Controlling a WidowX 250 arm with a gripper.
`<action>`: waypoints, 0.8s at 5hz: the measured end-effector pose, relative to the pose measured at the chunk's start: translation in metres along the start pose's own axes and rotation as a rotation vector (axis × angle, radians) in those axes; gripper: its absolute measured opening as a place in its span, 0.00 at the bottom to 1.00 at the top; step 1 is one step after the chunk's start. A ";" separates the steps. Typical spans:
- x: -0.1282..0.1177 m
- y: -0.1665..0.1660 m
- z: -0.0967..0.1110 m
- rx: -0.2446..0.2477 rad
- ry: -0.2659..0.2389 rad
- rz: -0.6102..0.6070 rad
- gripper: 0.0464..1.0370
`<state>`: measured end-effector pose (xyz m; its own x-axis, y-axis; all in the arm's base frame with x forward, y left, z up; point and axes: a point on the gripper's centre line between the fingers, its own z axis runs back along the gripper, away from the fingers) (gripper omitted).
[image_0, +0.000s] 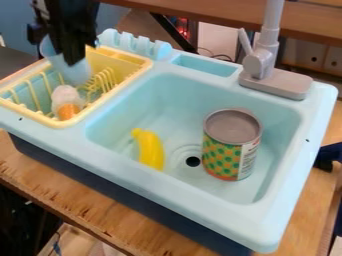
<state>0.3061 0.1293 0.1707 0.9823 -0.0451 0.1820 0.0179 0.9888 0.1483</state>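
Observation:
The black gripper (71, 56) hangs at the upper left, over the yellow dish rack. It is shut on a pale blue cup (79, 71), which tilts with its lower end down in the rack. Just below the cup, a white and orange object (67, 102) lies in the rack (139, 61). In the light blue sink basin, a yellow banana (151, 149) lies left of the drain. A tin can (231, 145) with a green and orange pattern stands upright on the drain's right.
A grey faucet (274, 82) rises from the sink's back right edge. The sink (200, 210) has a raised rim and rests on a wooden table (100, 212). A scalloped light blue holder (137, 45) stands behind the rack. Something dark juts in at the right edge.

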 end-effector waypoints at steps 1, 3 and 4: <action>0.011 -0.006 0.022 0.012 -0.020 -0.015 0.05; 0.025 -0.035 0.033 -0.077 0.043 -0.023 0.05; 0.023 -0.046 0.028 -0.139 0.077 -0.018 0.05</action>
<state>0.3229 0.0784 0.1958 0.9928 -0.0575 0.1048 0.0563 0.9983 0.0137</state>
